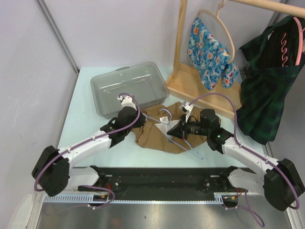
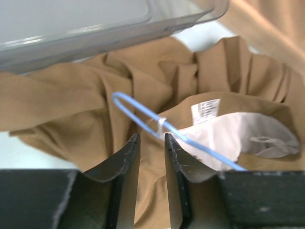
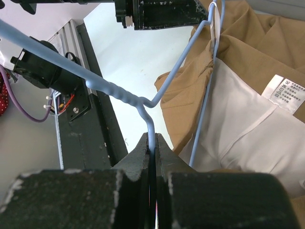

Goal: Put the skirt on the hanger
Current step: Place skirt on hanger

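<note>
The right gripper (image 3: 152, 142) clamps the one light-blue wire hanger (image 3: 112, 89); the left gripper's (image 2: 151, 143) fingers stand narrowly apart (one crumpled tan fabric skirt (image 2: 71, 109) beyond their tips).

The pale mint table (image 1: 88, 126) carries a clear grey plastic bin (image 1: 129, 88) on its far left part. Just in front of the bin's near right corner lies the tan skirt (image 1: 151, 136), crumpled in a heap on the tabletop with some white lining turned up. Right of the bin, at about the same depth, the flat wooden base (image 1: 198, 93) of a clothes rack rests on the surface. Well in front of the bin, a black mounting rail (image 1: 162, 177) runs along the near edge.
</note>
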Tool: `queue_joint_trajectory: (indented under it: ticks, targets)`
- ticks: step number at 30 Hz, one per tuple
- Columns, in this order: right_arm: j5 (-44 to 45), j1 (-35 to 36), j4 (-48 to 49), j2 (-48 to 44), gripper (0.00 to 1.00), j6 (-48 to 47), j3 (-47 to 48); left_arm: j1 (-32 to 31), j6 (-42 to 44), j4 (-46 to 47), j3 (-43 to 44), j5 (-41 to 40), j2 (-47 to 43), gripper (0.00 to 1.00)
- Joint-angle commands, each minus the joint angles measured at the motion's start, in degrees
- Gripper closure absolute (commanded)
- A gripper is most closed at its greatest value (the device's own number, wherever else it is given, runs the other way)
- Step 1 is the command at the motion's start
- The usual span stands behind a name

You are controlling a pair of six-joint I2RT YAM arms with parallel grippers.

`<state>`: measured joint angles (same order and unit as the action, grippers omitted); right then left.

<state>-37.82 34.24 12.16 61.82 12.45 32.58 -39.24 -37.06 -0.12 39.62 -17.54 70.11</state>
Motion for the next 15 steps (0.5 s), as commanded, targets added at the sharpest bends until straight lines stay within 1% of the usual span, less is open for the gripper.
queue_joint_trajectory:
  ticks: [1, 10, 11, 13, 15]
  targets:
    - [-0.50, -0.31, 2.78, -0.04, 1.00, 0.65, 2.75, 0.66, -0.03, 8.28, -1.03, 2.76, -1.64, 0.70]
    - [-0.50, -0.40, 3.13, -0.21, 1.00, 1.00, 2.75, 0.92, -0.03, 7.85, -1.29, 3.74, 0.29, 0.71]
    - [-0.58, -0.58, 3.13, -0.21, 1.00, 1.17, 2.75, 0.92, -0.03, 7.94, -1.30, 3.65, 0.56, 0.74]
    - [-0.58, -0.58, 3.30, -0.39, 1.00, 1.35, 2.75, 0.92, 0.06, 7.33, -1.03, 3.57, 0.65, 0.76]
    - [-0.67, -0.75, 3.31, -0.39, 1.00, 1.44, 2.75, 0.92, 0.41, 6.71, -1.38, 2.86, 0.30, 0.80]
